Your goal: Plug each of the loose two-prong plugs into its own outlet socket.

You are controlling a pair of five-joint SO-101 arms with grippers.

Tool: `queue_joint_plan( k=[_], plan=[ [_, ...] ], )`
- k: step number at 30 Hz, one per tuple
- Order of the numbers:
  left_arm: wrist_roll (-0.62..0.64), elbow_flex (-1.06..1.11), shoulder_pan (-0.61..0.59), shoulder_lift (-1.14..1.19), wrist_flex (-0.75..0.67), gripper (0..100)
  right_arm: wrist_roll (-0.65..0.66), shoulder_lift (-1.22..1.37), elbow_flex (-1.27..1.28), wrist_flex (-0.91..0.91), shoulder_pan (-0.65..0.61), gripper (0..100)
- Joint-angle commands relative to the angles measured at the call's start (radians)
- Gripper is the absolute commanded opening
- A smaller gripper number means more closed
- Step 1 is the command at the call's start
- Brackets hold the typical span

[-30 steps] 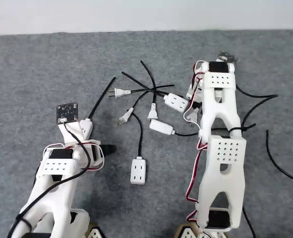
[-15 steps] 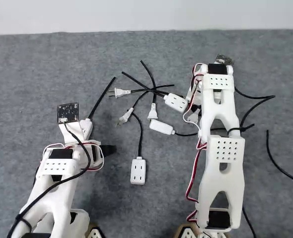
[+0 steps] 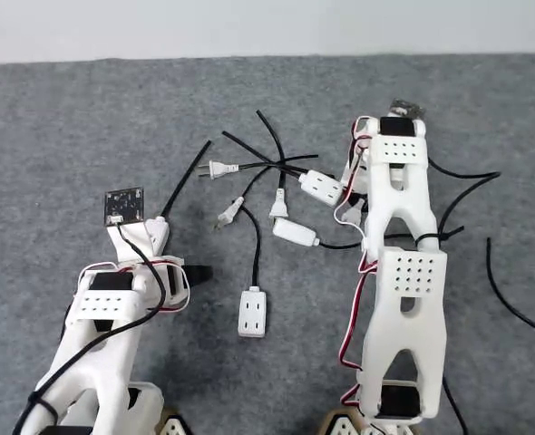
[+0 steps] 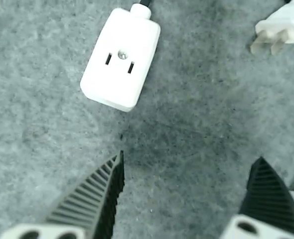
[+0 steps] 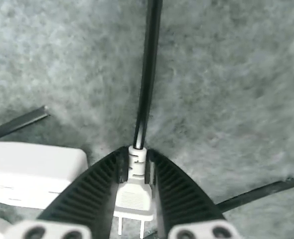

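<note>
Seen from above, two white robot arms stand side by side on a grey felt worktop (image 3: 59, 118) strewn with black cords, white plugs and white socket blocks.

The left arm (image 3: 113, 304) is folded low. A small dark circuit board (image 3: 122, 207) at its wrist carries markings too small to read. The left pincer (image 4: 189, 159) gapes wide and holds nothing. It hangs above a near socket block (image 4: 121, 59), whose face shows two slots and a centre screw. A stray plug (image 4: 279, 27) with two prongs lies on the felt, well apart from that block.

The right arm (image 3: 402, 272) stretches out over the tangle of cords. The right pincer (image 5: 137, 157) is clamped on the held plug (image 5: 133, 196). Its prongs point back toward the wrist and its black cord (image 5: 148, 74) runs away across the felt. A side socket block (image 5: 32, 172) sits just beside this pincer.

Between the arms lie two loose plugs (image 3: 227, 216) (image 3: 278, 208), with a third plug (image 3: 215, 169) farther out. A long socket block (image 3: 251, 311) lies nearer the arms' bases.

Since a second ago, the right arm has eased slightly back toward its base. The left arm, the plugs and the blocks have stayed put.
</note>
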Motion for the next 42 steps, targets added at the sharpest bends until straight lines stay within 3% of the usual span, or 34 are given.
queue_joint_plan(
  k=[1,6,14,18,21,26,33,38,42],
  plan=[
    [-0.009,-0.004,-0.002,0.000,-0.020,37,0.023,-0.045,-0.092,0.070,-0.022,0.8],
    [-0.002,-0.004,-0.002,0.002,-0.017,37,0.043,-0.139,-0.210,0.217,-0.021,0.8],
    [-0.020,-0.045,-0.005,0.002,0.048,37,0.075,-0.383,0.014,0.216,-0.056,0.8],
    [-0.273,-0.081,-0.021,0.049,0.126,37,0.072,-0.565,0.184,0.209,-0.119,0.8],
    [-0.308,-0.154,-0.029,0.146,0.163,37,0.071,-0.697,0.310,0.191,-0.166,0.8],
    [-0.381,-0.306,-0.029,0.327,0.270,32,0.086,-0.918,0.582,0.070,-0.263,0.8],
    [-0.605,-0.444,-0.028,0.462,0.351,5,0.183,-1.356,1.053,-0.219,-0.464,0.8],
    [-0.664,-0.453,-0.058,0.427,0.354,3,0.264,-1.641,1.326,-0.372,-0.582,0.8],
    [-0.730,-0.409,-0.003,0.419,0.356,1,0.298,-1.753,1.422,-0.421,-0.645,0.8]
  ],
)
